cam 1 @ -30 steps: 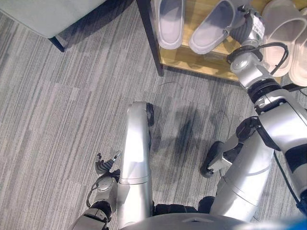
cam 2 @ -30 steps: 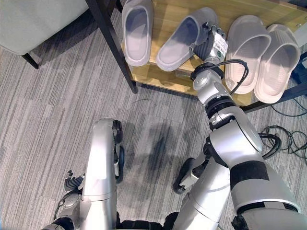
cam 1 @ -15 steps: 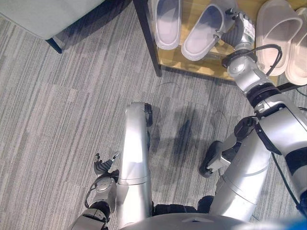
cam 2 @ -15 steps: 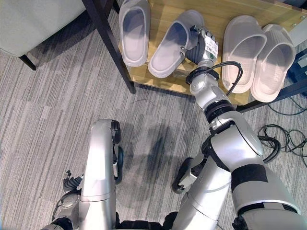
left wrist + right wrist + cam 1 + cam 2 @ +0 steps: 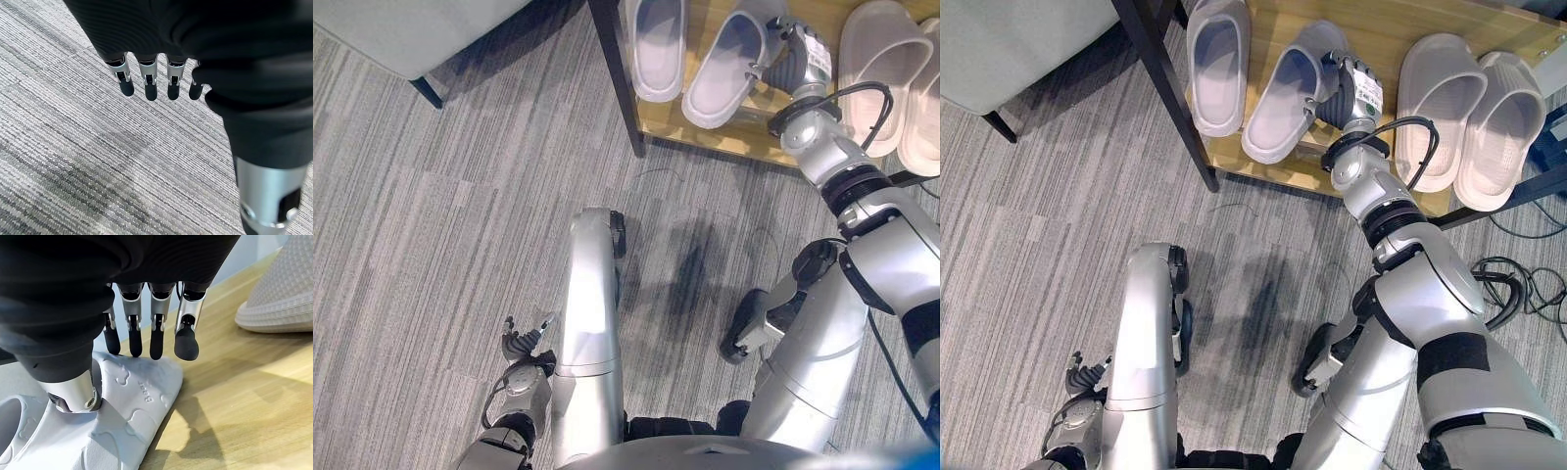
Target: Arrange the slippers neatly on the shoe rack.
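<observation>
Right eye view: the left hand (image 5: 1084, 373) hangs low at the near left over grey carpet (image 5: 1038, 225), fingers relaxed and empty. Beyond a black rack post (image 5: 1165, 88), the wooden shoe rack (image 5: 1400, 29) carries a straight lavender slipper (image 5: 1219, 64), then a tilted lavender slipper (image 5: 1288, 93) with its long axis slanting near-left to far-right. The right hand (image 5: 1351, 90) rests straight fingers against its right edge. Two beige slippers (image 5: 1474, 113) lie at the right. The right wrist view shows fingertips (image 5: 187, 343) touching the slipper's upper.

Matt foam-like slippers (image 5: 1285, 93) on a smooth wooden shelf (image 5: 254, 382), ribbed grey carpet (image 5: 440, 225) below
</observation>
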### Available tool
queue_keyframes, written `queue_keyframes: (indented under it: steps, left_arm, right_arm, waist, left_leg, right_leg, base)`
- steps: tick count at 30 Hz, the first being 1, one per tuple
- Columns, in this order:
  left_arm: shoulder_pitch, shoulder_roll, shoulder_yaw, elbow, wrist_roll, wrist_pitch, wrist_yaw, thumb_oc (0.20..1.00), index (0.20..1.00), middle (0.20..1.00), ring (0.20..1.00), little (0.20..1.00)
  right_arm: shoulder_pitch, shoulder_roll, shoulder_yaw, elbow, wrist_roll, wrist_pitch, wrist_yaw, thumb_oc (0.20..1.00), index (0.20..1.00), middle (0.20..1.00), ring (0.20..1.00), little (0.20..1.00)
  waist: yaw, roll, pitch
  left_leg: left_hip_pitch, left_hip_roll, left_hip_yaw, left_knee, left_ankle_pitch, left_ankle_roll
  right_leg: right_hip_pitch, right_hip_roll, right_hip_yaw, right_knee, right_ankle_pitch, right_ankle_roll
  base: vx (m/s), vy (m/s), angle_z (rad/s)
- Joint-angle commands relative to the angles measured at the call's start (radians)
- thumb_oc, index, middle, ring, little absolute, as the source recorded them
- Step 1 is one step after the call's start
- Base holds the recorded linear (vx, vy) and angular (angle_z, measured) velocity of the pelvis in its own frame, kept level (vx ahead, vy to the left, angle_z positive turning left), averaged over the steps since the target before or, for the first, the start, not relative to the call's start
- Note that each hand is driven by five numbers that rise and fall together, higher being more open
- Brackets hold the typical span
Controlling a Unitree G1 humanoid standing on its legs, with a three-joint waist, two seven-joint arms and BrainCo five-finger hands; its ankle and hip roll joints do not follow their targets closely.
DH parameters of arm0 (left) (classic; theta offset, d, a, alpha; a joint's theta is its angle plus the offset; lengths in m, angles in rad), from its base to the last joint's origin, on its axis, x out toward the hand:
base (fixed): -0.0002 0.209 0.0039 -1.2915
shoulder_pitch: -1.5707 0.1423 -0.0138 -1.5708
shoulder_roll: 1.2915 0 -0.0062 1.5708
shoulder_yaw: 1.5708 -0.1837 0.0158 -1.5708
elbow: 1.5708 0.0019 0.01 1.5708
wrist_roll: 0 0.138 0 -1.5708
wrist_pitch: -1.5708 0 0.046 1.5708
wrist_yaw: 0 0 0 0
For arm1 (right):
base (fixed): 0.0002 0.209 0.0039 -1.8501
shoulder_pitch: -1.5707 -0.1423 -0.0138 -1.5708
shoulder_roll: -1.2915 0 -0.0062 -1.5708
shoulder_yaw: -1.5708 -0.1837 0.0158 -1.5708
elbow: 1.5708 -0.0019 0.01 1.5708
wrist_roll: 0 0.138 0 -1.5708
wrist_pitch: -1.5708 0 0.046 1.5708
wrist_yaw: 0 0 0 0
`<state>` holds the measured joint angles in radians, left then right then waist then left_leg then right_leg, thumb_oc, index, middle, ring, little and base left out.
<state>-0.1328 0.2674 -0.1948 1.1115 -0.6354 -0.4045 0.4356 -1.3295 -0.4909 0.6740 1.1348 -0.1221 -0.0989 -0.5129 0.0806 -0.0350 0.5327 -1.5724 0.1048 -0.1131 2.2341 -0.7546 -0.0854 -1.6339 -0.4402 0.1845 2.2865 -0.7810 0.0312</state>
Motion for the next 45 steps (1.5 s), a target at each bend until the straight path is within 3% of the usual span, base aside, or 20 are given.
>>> queue_keyframes:
  steps: [1,12,13,14,33,38,41,45]
  left_arm:
    - [0.035,0.056,-0.020,0.010,0.036,-0.036,0.004,1.000,1.000,1.000,1.000,1.000]
    - [0.029,0.062,-0.023,0.019,0.039,-0.033,-0.004,1.000,1.000,1.000,1.000,1.000]
    - [0.027,0.064,-0.022,0.022,0.039,-0.033,-0.004,1.000,1.000,1.000,1.000,1.000]
    - [0.029,0.066,-0.024,0.022,0.037,-0.033,-0.006,1.000,1.000,1.000,1.000,1.000]
    - [0.036,0.087,-0.030,0.040,0.051,-0.028,-0.024,1.000,1.000,1.000,1.000,1.000]
    - [0.036,0.095,-0.007,0.037,0.066,-0.033,0.002,1.000,1.000,1.000,1.000,1.000]
    - [0.033,0.090,0.007,0.039,0.073,-0.035,0.021,1.000,1.000,1.000,1.000,1.000]
    - [0.042,0.070,0.042,0.029,0.070,-0.040,0.038,1.000,1.000,1.000,1.000,1.000]
  right_arm:
    - [-0.108,-0.029,0.044,0.030,0.003,-0.031,0.025,0.200,0.200,0.200,0.200,0.200]
    - [-0.158,-0.008,0.060,0.056,0.014,-0.025,0.050,0.200,0.200,0.200,0.200,0.200]
    - [-0.163,-0.003,0.056,0.067,0.022,-0.021,0.052,0.827,0.827,0.827,0.827,0.827]
    - [-0.168,-0.001,0.048,0.073,0.035,-0.020,0.056,1.000,1.000,1.000,1.000,1.000]
    - [-0.226,-0.050,0.028,0.149,0.132,-0.032,0.086,1.000,1.000,1.000,1.000,1.000]
    - [-0.206,-0.063,0.002,0.032,0.205,-0.100,0.042,1.000,1.000,1.000,1.000,1.000]
    - [-0.193,-0.069,-0.025,-0.038,0.209,-0.134,-0.036,1.000,1.000,1.000,1.000,1.000]
    - [-0.142,-0.099,-0.077,-0.134,0.175,-0.139,-0.120,1.000,1.000,1.000,1.000,1.000]
  waist:
    - [0.074,-0.019,-0.013]
    - [0.086,-0.024,-0.013]
    - [0.085,-0.023,-0.013]
    - [0.085,-0.022,-0.013]
    - [0.099,-0.026,-0.013]
    - [0.106,-0.030,-0.013]
    - [0.107,-0.034,-0.013]
    - [0.101,-0.044,-0.013]
  left_leg:
    - [0.002,-0.027,-0.102,-0.064,-0.066,-0.092]
    - [0.002,-0.032,-0.092,-0.075,-0.059,-0.096]
    - [0.002,-0.032,-0.093,-0.075,-0.059,-0.096]
    - [0.002,-0.032,-0.093,-0.072,-0.059,-0.097]
    - [0.002,-0.035,-0.098,-0.091,-0.041,-0.101]
    - [0.002,-0.040,-0.099,-0.097,-0.035,-0.099]
    - [0.002,-0.043,-0.098,-0.109,-0.027,-0.094]
    - [0.002,-0.045,-0.098,-0.103,-0.026,-0.094]
  right_leg:
    - [0.064,-0.012,0.220,0.002,0.064,0.042]
    - [0.064,-0.011,0.232,-0.002,0.074,0.043]
    - [0.064,-0.012,0.234,0.000,0.074,0.045]
    - [0.064,-0.012,0.233,0.002,0.072,0.044]
    - [0.064,-0.016,0.224,0.000,0.078,0.046]
    - [0.064,-0.017,0.218,-0.018,0.077,0.040]
    - [0.064,-0.013,0.215,-0.034,0.084,0.038]
    - [0.064,-0.005,0.218,-0.029,0.086,0.044]
  base:
    - [0.00,0.000,0.00]
    - [0.00,0.003,0.01]
    - [-0.01,0.008,0.04]
    - [-0.01,-0.001,0.04]
    - [0.00,0.000,0.01]
    - [0.00,0.000,0.00]
    - [-0.04,0.024,0.00]
    - [-0.05,0.011,-0.01]
